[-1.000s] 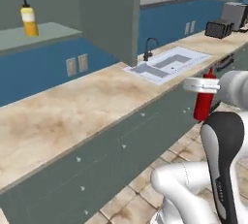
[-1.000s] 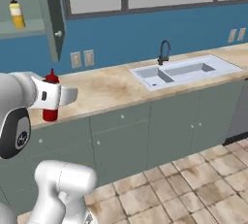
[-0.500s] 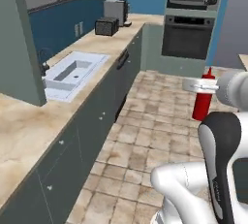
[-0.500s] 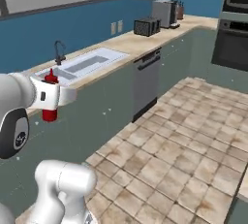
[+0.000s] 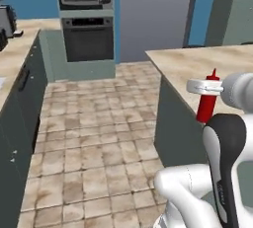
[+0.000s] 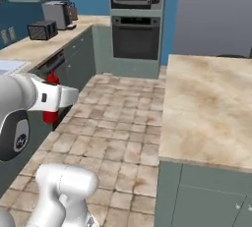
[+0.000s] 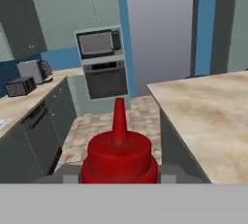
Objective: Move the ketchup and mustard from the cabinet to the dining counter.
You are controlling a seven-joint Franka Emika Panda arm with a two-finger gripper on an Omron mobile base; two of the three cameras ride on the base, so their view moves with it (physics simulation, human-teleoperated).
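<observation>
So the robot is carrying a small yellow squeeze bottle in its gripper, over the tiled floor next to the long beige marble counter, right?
Not quite: the small squeeze bottle in the gripper is red, with a pointed red nozzle, as the hand view shows. The rest holds: it is over the tiled floor beside the long beige marble counter.

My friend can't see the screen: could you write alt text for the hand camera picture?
The gripper holds the ketchup upright, nozzle up. Beyond it to the right lies the beige dining counter; a microwave above an oven stands ahead.
</observation>
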